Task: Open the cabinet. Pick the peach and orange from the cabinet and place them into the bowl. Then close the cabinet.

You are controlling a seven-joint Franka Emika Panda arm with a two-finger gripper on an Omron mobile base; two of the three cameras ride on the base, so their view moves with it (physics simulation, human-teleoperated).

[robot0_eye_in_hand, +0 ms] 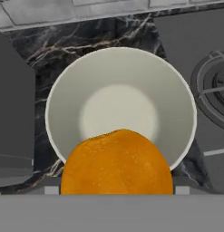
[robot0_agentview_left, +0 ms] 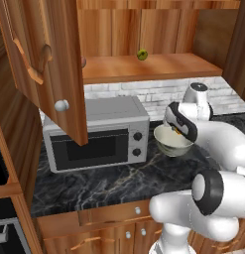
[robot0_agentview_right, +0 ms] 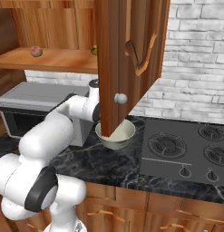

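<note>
One orange [robot0_eye_in_hand: 116, 163], one bowl [robot0_eye_in_hand: 120, 72]

The wall [robot0_agentview_right: 195, 68] behind the counter is made of white bricks. The counter [robot0_agentview_left: 109, 181] is dark stone with thin pale lines running through it, like marble. A grey microwave [robot0_agentview_left: 96, 134] with a dark door and two round knobs sits on the counter, up against the brick wall. To the right of it a black stove top [robot0_agentview_right: 186, 152] is set into the counter, with round burners and small knobs along its front. Under the counter are brown wooden drawers [robot0_agentview_left: 114, 213] with little silver knobs. More brown wood panels [robot0_agentview_left: 5, 129] stand at the far left.
</note>
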